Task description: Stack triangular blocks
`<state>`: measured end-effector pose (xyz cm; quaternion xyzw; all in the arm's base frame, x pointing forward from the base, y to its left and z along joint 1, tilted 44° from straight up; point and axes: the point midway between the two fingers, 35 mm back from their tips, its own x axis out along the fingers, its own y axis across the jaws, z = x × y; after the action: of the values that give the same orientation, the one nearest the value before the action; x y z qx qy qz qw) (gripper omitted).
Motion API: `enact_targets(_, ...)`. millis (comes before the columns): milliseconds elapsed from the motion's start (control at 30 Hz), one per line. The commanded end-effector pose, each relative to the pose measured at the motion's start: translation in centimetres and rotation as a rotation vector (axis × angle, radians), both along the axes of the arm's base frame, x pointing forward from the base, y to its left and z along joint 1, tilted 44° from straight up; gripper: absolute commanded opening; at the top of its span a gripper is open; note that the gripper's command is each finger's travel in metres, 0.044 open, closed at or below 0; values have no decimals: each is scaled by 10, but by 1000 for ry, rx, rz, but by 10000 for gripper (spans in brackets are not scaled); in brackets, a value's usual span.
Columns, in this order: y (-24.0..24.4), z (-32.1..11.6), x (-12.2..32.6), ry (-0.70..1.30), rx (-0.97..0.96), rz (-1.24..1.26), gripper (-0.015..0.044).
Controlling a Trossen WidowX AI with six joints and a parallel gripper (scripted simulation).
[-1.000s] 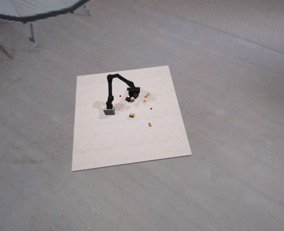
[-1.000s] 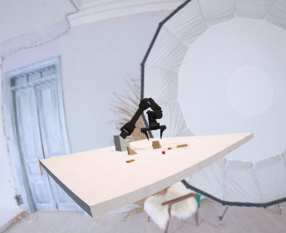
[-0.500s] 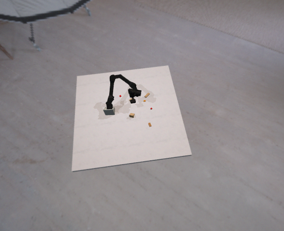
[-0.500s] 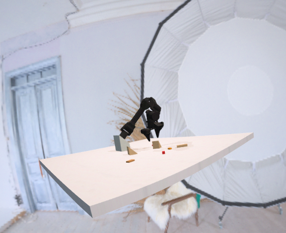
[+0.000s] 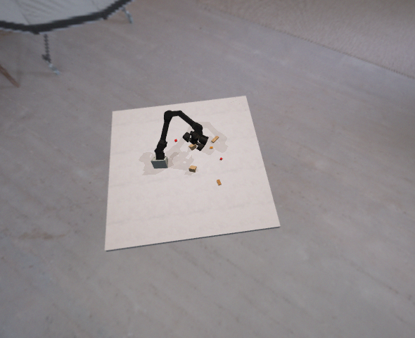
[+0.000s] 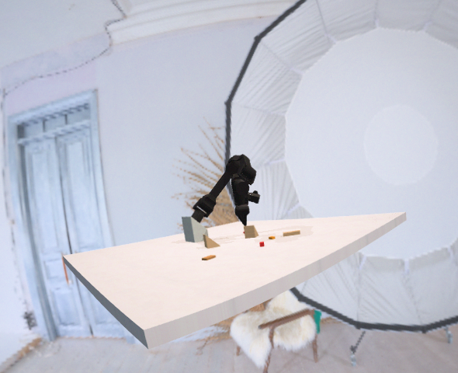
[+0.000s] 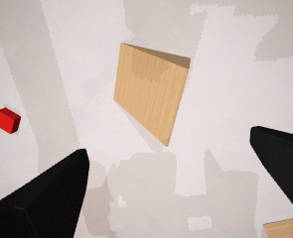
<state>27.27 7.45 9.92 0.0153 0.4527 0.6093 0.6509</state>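
While one triangular block [image 5: 192,146] [image 6: 250,231] [image 7: 151,91] stands apart, red cubes [image 5: 221,158] [image 6: 261,244] lie around.

In the wrist view, the bottom edge and right edge crop a wooden piece [image 7: 287,228] to one corner, and both of the tool's [image 7: 170,144] fingers run out of frame.

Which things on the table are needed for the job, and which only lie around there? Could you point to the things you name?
For the job:
- triangular block under the gripper [image 5: 192,146] [image 6: 250,231] [image 7: 150,91]
- triangular block near the arm's base [image 5: 192,168] [image 6: 210,242]
- open gripper [image 5: 193,142] [image 6: 244,224] [image 7: 169,145]

Just lying about:
- two red cubes
- two flat wooden pieces
- small orange piece [image 5: 211,147] [image 6: 272,237]
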Motion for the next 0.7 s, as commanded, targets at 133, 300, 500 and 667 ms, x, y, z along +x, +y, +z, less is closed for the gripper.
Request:
enact_targets(133,-21,6,17,-739,251,445,440)
enact_targets(300,-25,7,20,-966,311,561,440)
enact_targets(500,-25,7,20,-994,318,574,440)
enact_targets(667,-25,7,20,-994,318,574,440)
